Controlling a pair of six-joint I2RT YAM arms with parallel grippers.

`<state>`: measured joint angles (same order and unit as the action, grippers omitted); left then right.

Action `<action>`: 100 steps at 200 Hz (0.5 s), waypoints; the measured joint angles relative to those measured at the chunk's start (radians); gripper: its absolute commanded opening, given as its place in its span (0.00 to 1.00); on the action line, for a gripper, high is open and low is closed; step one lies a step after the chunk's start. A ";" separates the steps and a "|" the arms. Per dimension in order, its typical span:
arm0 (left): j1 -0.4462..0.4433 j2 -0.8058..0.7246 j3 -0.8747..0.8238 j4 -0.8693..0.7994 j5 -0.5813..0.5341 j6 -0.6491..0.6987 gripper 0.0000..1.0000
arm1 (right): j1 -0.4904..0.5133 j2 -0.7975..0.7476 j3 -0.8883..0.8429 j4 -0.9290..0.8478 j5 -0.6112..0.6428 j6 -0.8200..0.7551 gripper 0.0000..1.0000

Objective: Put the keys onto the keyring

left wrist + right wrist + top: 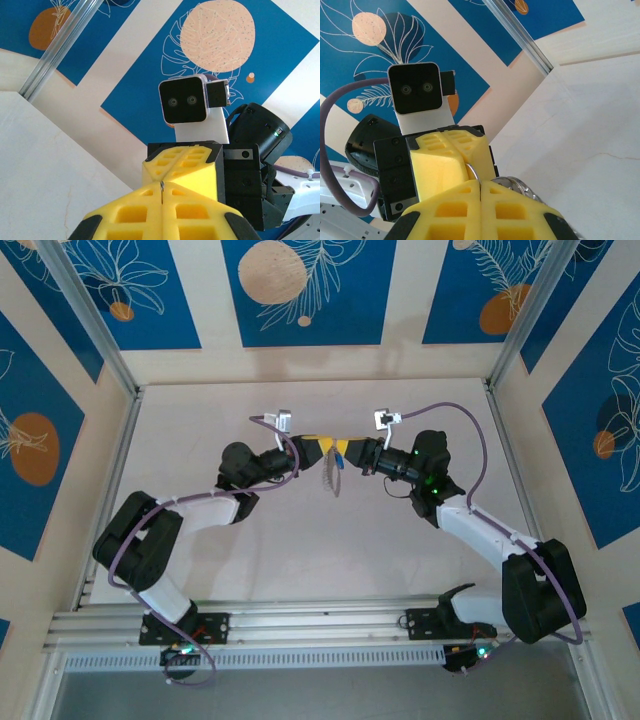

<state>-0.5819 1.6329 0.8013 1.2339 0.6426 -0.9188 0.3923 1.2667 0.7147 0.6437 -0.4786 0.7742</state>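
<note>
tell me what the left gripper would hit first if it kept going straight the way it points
Almost at once the right gripper: the left gripper points at it, yellow fingertips nearly tip to tip, with the keyring hanging at that gap. Whether they already touch is unclear.

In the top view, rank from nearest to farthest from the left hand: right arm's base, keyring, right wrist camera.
1. Keyring, hanging just under the left hand.
2. Right wrist camera, farther right.
3. Right arm's base, near edge, right.
</note>
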 measured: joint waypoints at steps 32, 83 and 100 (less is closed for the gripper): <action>-0.001 0.000 0.000 0.002 0.000 0.000 0.00 | 0.000 0.008 0.009 0.002 -0.013 0.003 0.16; -0.002 0.001 0.000 0.002 -0.006 0.000 0.00 | 0.000 0.028 0.018 0.018 -0.031 0.005 0.00; -0.002 0.001 0.000 0.006 -0.009 0.000 0.00 | -0.001 0.028 0.019 0.021 -0.032 0.007 0.00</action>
<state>-0.5838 1.6341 0.8013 1.2404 0.6338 -0.9188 0.3916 1.2949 0.7334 0.6651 -0.5102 0.7815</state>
